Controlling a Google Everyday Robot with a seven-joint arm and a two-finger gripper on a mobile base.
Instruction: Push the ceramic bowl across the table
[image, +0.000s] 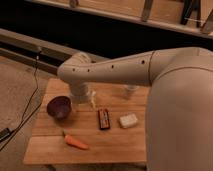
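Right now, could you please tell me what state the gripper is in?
Gripper: state cannot be told; it is well above the table, near the ceramic bowl.

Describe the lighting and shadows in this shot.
Camera view: dim, warm light, nearly black beyond the table. The ceramic bowl reads very dark, with a soft shadow at its base. The claw, well above the table, near the bowl, under the pale arm, is partly shaded. There is no strong glare anywhere.
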